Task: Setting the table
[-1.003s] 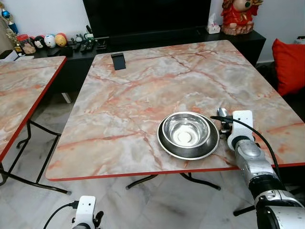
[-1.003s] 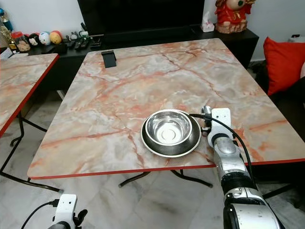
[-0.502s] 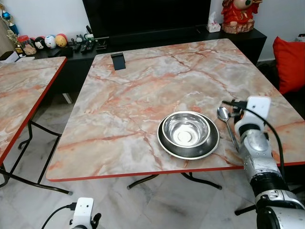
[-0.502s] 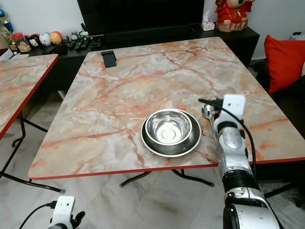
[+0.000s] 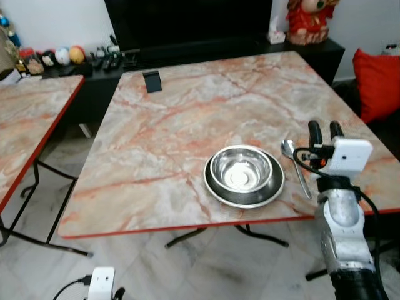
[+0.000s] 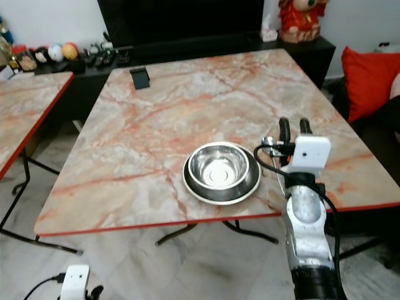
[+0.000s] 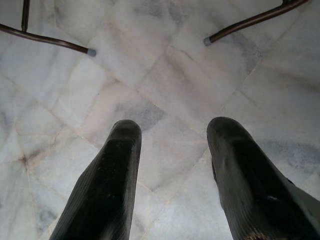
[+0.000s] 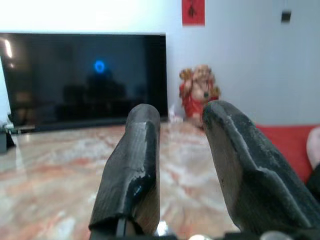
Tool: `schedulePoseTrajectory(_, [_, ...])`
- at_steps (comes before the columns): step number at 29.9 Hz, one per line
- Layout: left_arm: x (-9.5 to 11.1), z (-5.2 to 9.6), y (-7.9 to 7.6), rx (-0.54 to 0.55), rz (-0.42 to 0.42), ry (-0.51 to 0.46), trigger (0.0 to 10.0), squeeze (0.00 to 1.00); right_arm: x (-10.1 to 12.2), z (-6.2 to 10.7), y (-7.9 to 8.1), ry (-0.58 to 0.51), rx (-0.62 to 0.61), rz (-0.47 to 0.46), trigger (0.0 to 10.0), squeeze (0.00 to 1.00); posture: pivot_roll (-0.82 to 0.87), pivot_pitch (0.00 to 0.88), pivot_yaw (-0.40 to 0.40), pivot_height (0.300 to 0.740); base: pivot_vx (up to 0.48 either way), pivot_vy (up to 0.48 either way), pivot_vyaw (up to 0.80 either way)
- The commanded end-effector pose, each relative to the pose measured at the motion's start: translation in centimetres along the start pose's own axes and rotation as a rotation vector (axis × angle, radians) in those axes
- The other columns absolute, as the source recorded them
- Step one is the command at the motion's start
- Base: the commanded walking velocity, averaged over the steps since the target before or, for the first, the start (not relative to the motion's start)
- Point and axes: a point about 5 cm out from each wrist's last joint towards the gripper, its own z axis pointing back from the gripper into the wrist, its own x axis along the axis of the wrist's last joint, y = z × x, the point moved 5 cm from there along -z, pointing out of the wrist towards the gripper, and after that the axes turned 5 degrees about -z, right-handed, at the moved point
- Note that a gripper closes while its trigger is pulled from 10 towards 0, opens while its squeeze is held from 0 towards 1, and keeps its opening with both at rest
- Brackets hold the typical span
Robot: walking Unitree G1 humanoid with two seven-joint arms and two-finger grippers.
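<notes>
A steel bowl (image 5: pixel 242 169) sits in a steel plate (image 5: pixel 215 189) near the front edge of the marble table (image 5: pixel 187 119). Just right of the plate a metal spoon (image 5: pixel 295 167) lies flat, with its bowl end pointing away from me. My right gripper (image 5: pixel 325 130) is raised above the table right of the spoon. Its fingers (image 8: pixel 136 165) point up and forward, open, with nothing between them. My left gripper (image 7: pixel 172 131) hangs well above the floor, open and empty over pale marble tiles.
A small black stand (image 5: pixel 152 81) sits at the table's far left corner. A second marble table (image 5: pixel 31 125) is on the left. Behind are a dark TV console (image 5: pixel 206 47) with a red figurine (image 5: pixel 306 22), and a red cushion (image 5: pixel 378 81) lies at the right.
My right gripper has lifted off the table and swung its fingers upward, away from the spoon, which stays lying beside the plate. The camera has shifted slightly.
</notes>
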Motion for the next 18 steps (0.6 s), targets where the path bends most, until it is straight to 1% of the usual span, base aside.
schedulePoseTrajectory(1, [-0.6,0.2,0.7,0.025,0.020,0.014,10.0,0.00,0.2,-0.1,0.3,0.003,0.009,0.003,10.0,0.00,-0.15,0.000,0.094,0.714,0.000,0.000,0.00])
schedulePoseTrajectory(7, [-0.3,0.1,0.8,0.039,0.042,0.010,10.0,0.00,0.1,-0.3,1.0,0.022,0.023,-0.012,10.0,0.00,-0.15,0.000,0.066,0.714,0.000,0.292,0.00])
schedulePoseTrajectory(15, [-0.3,0.0,0.2,0.039,0.062,0.009,10.0,0.00,0.6,-1.3,1.4,0.019,0.048,-0.014,10.0,0.00,-0.15,0.000,0.035,0.714,0.000,0.305,0.00])
schedulePoseTrajectory(18, [-0.2,0.0,0.0,0.044,0.078,0.007,10.0,0.00,0.7,-1.7,1.8,0.021,0.076,-0.007,10.0,0.00,-0.14,0.000,0.027,0.714,0.000,0.304,0.00])
